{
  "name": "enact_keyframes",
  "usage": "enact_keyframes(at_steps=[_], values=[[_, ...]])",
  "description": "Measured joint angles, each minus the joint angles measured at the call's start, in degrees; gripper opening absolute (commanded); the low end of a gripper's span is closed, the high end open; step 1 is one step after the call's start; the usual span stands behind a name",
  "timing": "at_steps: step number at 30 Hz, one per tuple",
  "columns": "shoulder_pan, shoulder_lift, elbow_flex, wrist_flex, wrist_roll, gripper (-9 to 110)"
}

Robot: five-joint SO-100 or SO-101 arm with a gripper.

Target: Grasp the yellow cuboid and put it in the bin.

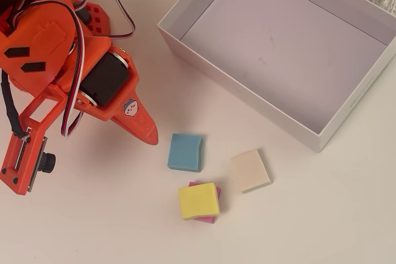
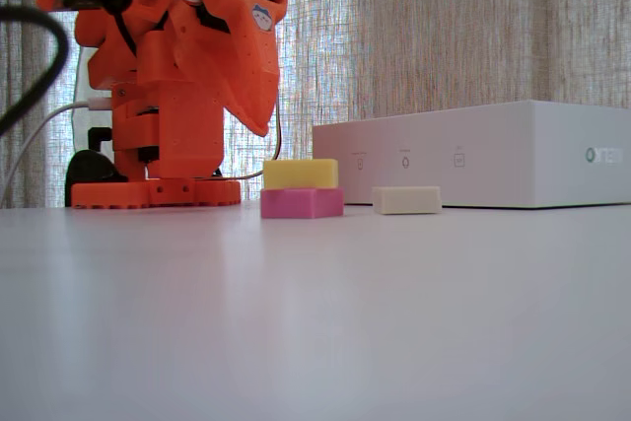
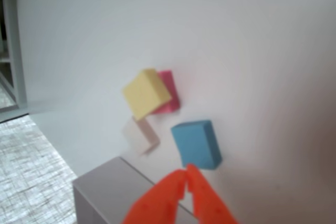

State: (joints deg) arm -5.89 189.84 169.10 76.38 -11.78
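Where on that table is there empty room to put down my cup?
The bin floor is bare, as is the table right of the cream block. Crowded: blue block, yellow cuboid stacked on pink, near the tool.

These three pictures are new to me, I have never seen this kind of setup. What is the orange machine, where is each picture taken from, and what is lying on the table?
The orange machine is a small robot arm; its pointed end is the gripper, two fingers that pinch things. Nothing is held, and in the wrist view the fingertips meet, so it looks shut.

One picture looks straight down from above. One comes from a camera standing low on the table, side on. The third rides on the arm's wrist and looks past the gripper.

On the table lie four small flat blocks. The yellow cuboid sits on top of a pink block, which from above barely peeks out beneath it. A blue block lies nearest the gripper, and a cream block lies beside them. The big white box is the bin; it is empty.
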Motion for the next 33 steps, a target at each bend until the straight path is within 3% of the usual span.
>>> enact_keyframes(at_steps=[23, 29, 33], values=[[-1.2, 0.0, 0.0, 0.0, -0.8, -7], [-0.4, -1.5, 0.0, -0.7, -0.8, 23], [2.3, -10.2, -4.7, -7.6, -0.8, 30]])
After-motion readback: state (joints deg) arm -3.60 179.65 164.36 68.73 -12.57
